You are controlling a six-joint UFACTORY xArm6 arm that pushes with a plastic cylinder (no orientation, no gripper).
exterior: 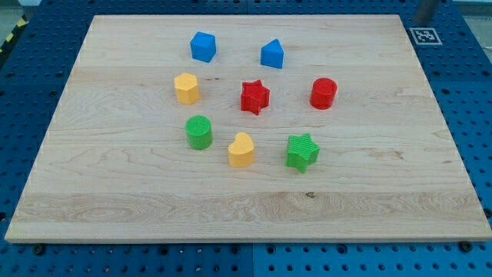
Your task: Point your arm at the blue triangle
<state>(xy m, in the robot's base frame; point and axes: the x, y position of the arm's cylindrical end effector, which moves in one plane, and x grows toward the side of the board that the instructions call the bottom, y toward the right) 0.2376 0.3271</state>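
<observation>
The blue triangle [272, 54] stands on the wooden board [384, 192], near the view's top and just right of centre. A dark rod enters at the view's top right corner, and my tip [418, 20] sits at the board's top right corner. The tip is far to the right of the blue triangle and slightly above it, touching no block. A blue cube [203, 46] stands to the left of the triangle. A red star [254, 97] lies just below the triangle.
A yellow hexagon [187, 88], a red cylinder [324, 93], a green cylinder [199, 131], a yellow heart [241, 149] and a green star [302, 151] stand mid-board. A black-and-white marker tag [424, 35] lies off the board's top right corner.
</observation>
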